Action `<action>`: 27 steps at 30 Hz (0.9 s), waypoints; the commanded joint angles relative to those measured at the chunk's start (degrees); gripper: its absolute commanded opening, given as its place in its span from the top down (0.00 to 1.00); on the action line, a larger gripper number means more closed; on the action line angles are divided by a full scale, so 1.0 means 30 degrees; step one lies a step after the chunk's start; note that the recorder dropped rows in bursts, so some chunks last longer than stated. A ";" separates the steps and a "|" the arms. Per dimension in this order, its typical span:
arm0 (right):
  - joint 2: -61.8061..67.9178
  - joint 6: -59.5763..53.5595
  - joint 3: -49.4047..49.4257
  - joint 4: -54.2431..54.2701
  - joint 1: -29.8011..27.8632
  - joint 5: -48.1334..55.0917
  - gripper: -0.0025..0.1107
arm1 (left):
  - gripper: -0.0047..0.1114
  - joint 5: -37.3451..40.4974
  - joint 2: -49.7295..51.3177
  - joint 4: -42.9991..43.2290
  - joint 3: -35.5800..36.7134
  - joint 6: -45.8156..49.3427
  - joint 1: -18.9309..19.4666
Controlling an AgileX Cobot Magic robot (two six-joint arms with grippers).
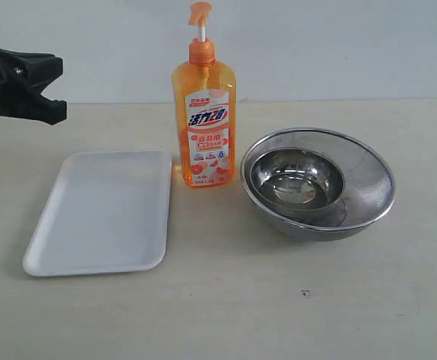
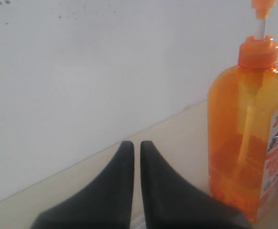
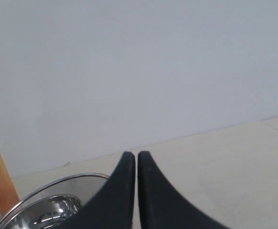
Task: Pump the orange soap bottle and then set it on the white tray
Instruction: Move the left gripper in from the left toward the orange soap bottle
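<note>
The orange soap bottle (image 1: 204, 120) stands upright at the back middle of the table, its pump head raised on the white stem; the left wrist view also shows the bottle (image 2: 248, 129), off to one side of the fingers. The white tray (image 1: 102, 210) lies flat to the bottle's left, with nothing on it. My left gripper (image 1: 57, 111) hovers at the far left, above the tray's far corner, and its black fingers are shut on nothing (image 2: 137, 144). My right gripper (image 3: 137, 154) is shut and empty too; the exterior view does not show it.
A steel mesh bowl (image 1: 353, 169) with a smaller steel bowl (image 1: 297, 176) inside it sits just right of the bottle; the mesh bowl's rim (image 3: 57, 183) also appears in the right wrist view. A white wall runs behind the table.
</note>
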 commanded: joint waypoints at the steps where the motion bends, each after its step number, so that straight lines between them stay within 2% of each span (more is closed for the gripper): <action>1: -0.0083 0.0048 -0.0017 0.0019 -0.0050 -0.0031 0.98 | 0.92 -0.3541 0.1298 0.2886 -0.0165 -0.2177 0.1024; 11: -0.0083 -0.0021 -0.0017 0.0019 -0.0050 -0.0497 0.98 | 0.92 -0.6501 0.4355 0.7974 -0.1558 -0.4704 0.3255; 18: -0.0083 -0.0022 -0.0017 0.0019 -0.0050 -0.0802 0.98 | 0.92 -0.7510 0.6142 1.0955 -0.3753 -0.5670 0.3499; 27: 0.2527 -0.0634 -0.0733 -0.0027 -0.0050 -0.0687 0.98 | 0.92 -0.8966 0.8298 1.3951 -0.6679 -0.7913 0.3499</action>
